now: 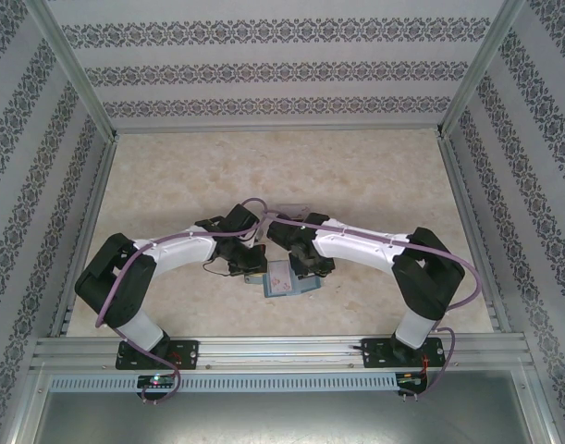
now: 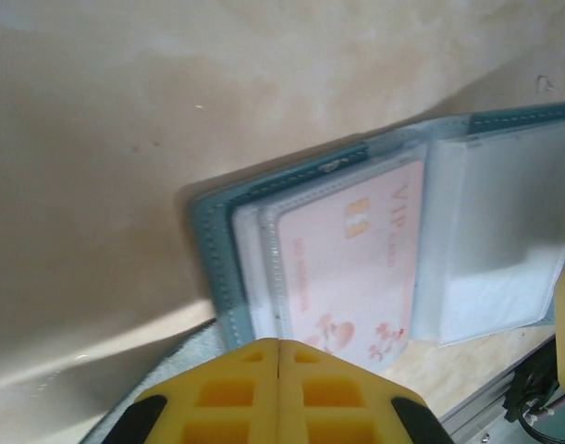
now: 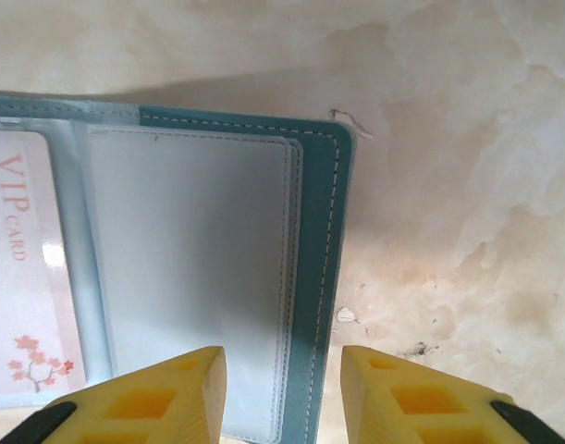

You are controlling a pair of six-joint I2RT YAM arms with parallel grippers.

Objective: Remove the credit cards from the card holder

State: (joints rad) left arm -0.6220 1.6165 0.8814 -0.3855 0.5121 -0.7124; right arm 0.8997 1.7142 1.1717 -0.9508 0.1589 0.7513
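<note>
The teal card holder [image 1: 280, 278] lies open on the beige table between my two grippers. A pale pink credit card marked VIP [image 2: 347, 268] sits inside a clear sleeve on one half; its edge also appears in the right wrist view [image 3: 18, 268]. The other half has an empty-looking grey-blue pocket [image 3: 190, 268]. My left gripper [image 2: 279, 347] is shut, its yellow fingers pressed together right at the holder's teal border [image 2: 213, 250]. My right gripper [image 3: 282, 365] is open, its fingers standing either side of the holder's stitched teal edge [image 3: 314, 277], not touching it.
A clear plastic tray [image 1: 287, 213] lies just behind the two wrists. Metal rails [image 1: 282, 350] run along the near edge, and patterned walls enclose the table on three sides. Bare tabletop stretches toward the back.
</note>
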